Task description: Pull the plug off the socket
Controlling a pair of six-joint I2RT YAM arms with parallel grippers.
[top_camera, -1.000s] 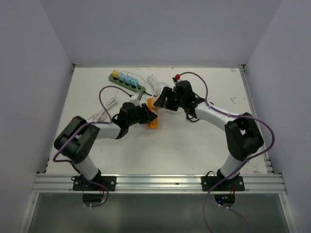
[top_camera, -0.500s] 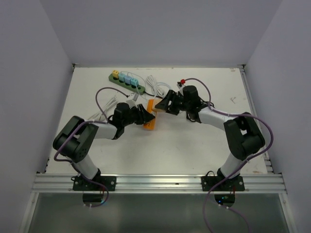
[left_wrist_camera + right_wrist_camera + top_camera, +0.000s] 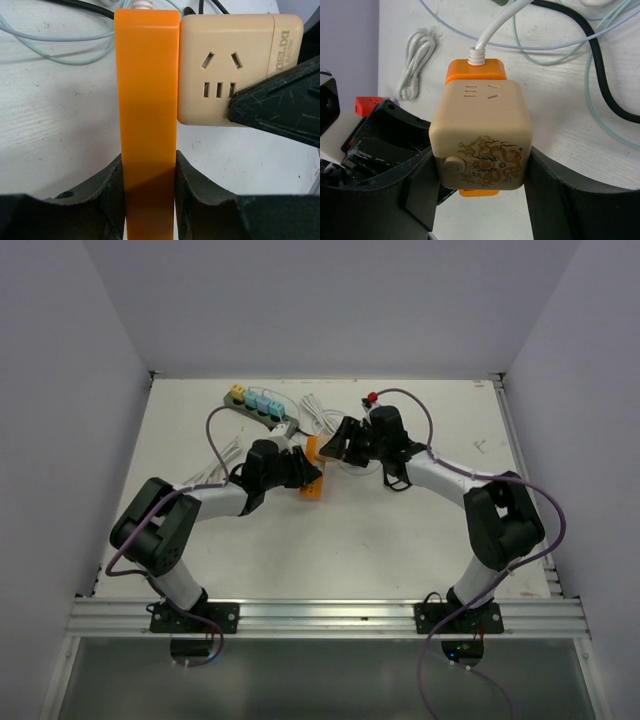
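The socket, a long dark-green power strip, lies at the back left with several coloured plugs standing in it; neither gripper touches it. In front of it my left gripper is shut on the sides of a shorter orange strip. A beige cube adapter with a dragon print sits plugged into the orange strip's face. My right gripper is shut on the cube, one finger on each side.
A white cord leaves the orange strip's end. Loose pale-blue and white cables and a black cable lie behind it. A coiled white cable lies to the left. Walls enclose the white table.
Both arms, with the orange strip and the cube between them, swung a little sideways and came back toward where they were. Both grips stayed the same.
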